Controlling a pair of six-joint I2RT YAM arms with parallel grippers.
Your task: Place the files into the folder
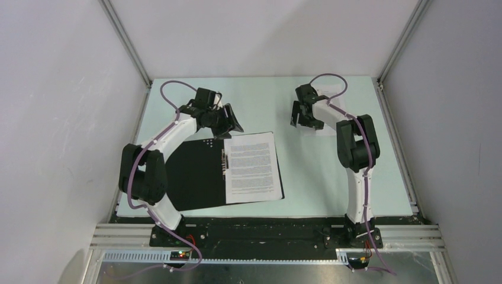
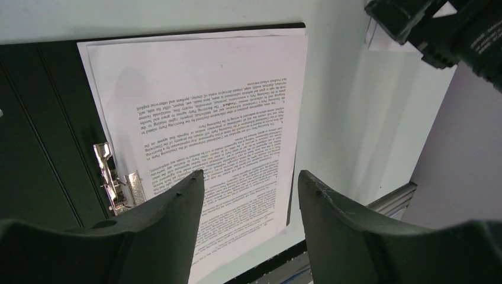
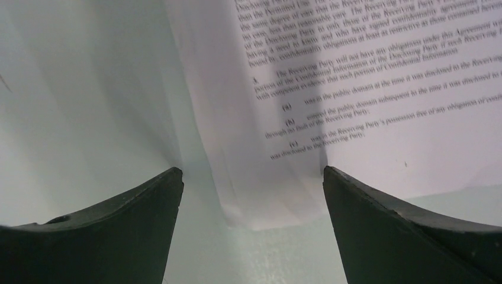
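Well, sheet (image 1: pixel 253 168) on open folder (image 1: pixel 195 171), long axis near-far; L fingers (image 2: pixel 171 228), R fingers (image 3: pixel 118 231) wide apart.

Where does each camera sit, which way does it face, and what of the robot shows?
Top external: above and behind the bases, looking down on the table; left arm and right arm show whole.
Left wrist: on the left arm, facing down at the sheet in the open folder beside its metal clip; own open jaws at bottom.
Right wrist: low over the table, facing the second sheet; own open jaws at bottom.
Shared: top external and left wrist both show the folder.
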